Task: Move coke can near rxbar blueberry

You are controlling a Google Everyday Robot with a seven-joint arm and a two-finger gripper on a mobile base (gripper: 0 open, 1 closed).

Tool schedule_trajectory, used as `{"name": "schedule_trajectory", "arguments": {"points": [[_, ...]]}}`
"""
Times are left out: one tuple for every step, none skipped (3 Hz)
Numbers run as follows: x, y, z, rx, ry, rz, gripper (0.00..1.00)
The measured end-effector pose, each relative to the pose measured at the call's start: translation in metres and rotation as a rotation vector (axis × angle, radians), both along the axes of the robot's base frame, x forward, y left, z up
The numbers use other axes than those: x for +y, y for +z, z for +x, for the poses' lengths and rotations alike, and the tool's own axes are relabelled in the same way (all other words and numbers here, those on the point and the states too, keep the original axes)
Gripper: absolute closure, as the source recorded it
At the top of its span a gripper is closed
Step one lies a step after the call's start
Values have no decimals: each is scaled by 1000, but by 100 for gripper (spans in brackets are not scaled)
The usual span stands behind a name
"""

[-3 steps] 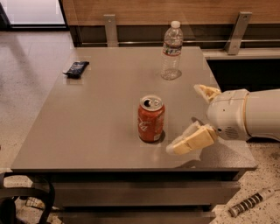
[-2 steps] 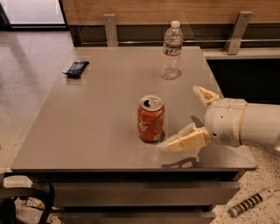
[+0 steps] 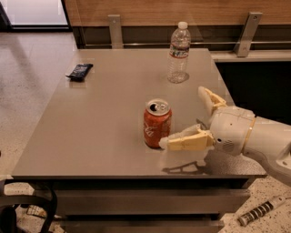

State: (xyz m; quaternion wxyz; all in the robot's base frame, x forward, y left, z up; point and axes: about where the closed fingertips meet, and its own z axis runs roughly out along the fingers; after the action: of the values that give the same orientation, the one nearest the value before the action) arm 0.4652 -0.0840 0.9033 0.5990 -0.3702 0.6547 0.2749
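A: What is labelled on the grey table (image 3: 91,136)?
B: A clear water bottle (image 3: 178,52), white-capped, is shown upright near the table's far edge, right of centre.
A: And off the table?
B: A wooden panel (image 3: 150,9) and two metal brackets (image 3: 115,29) are seen behind it. Speckled floor (image 3: 32,82) is shown to its left. A striped coil (image 3: 259,211) is seen below its near right corner, a black chair (image 3: 27,205) below its near left.
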Motion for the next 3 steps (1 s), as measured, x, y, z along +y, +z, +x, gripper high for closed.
{"name": "schedule_trajectory", "arguments": {"points": [[17,6,3,3,17,65,0],[36,3,6,31,29,88,0],[52,-5,10,56,27,82,15]]}}
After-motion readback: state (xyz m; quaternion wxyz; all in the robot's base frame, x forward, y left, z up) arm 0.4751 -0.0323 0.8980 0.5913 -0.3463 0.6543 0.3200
